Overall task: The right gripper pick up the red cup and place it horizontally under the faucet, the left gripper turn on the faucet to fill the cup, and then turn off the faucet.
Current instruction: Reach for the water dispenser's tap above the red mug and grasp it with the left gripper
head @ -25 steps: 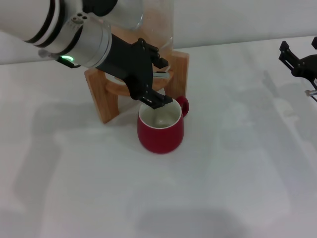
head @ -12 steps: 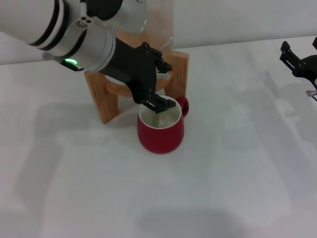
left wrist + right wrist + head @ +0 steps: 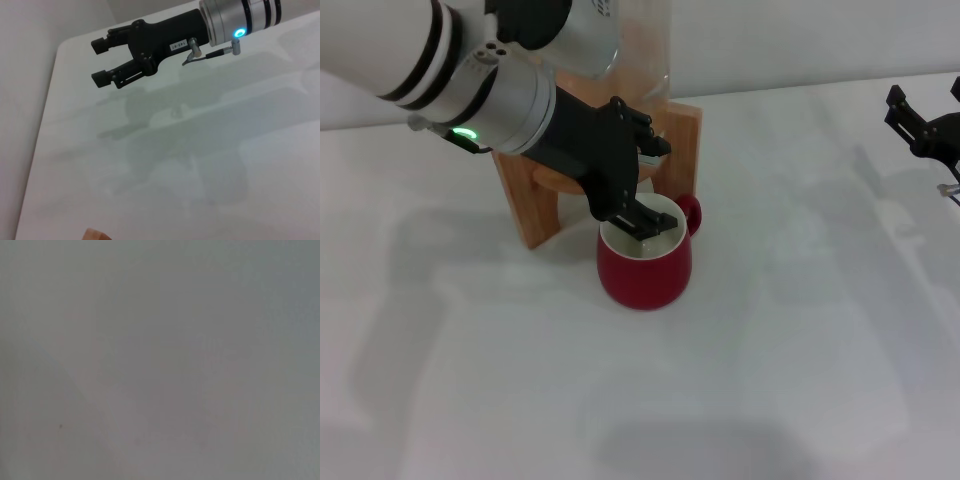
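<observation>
The red cup (image 3: 644,266) stands upright on the white table, right in front of the wooden stand (image 3: 524,196), its handle pointing to the right. Just above its rim is the chrome faucet (image 3: 648,153). My left gripper (image 3: 648,178) reaches in from the upper left with its fingers apart; one finger is above the faucet lever and the other hangs over the cup's mouth. My right gripper (image 3: 923,122) hovers at the far right edge, away from the cup. In the left wrist view that right gripper (image 3: 98,62) is open and empty.
The glass dispenser (image 3: 642,45) rises from the stand behind my left arm. The white table (image 3: 800,350) stretches out in front and to the right. The right wrist view shows only a plain grey surface.
My left gripper has shifted slightly right and down, its lower finger dropping closer to the cup's mouth. The cup and the right gripper have stayed where they were.
</observation>
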Controlling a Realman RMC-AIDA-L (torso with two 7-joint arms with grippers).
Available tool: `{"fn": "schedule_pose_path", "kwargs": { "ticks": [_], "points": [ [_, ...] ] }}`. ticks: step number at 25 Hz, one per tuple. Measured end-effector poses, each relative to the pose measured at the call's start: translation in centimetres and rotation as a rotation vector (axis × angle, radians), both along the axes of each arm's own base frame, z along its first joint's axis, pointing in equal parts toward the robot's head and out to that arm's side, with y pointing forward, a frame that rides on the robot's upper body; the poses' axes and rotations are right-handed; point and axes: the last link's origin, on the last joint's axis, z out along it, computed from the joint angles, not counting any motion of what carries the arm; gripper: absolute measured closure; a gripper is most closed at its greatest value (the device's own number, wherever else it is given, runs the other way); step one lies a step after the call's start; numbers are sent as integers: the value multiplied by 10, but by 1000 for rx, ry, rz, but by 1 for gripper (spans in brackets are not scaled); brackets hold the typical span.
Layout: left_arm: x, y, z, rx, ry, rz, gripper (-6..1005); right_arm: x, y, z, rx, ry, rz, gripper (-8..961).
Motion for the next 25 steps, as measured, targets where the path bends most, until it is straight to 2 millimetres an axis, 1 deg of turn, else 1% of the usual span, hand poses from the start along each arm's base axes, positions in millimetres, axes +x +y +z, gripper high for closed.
{"fn": "schedule_pose_path", "kwargs": {
  "ticks": [25],
  "points": [
    [3, -5, 7, -5, 2, -6, 185, -3, 3, 1, 4, 1, 7, 80]
  ]
}}
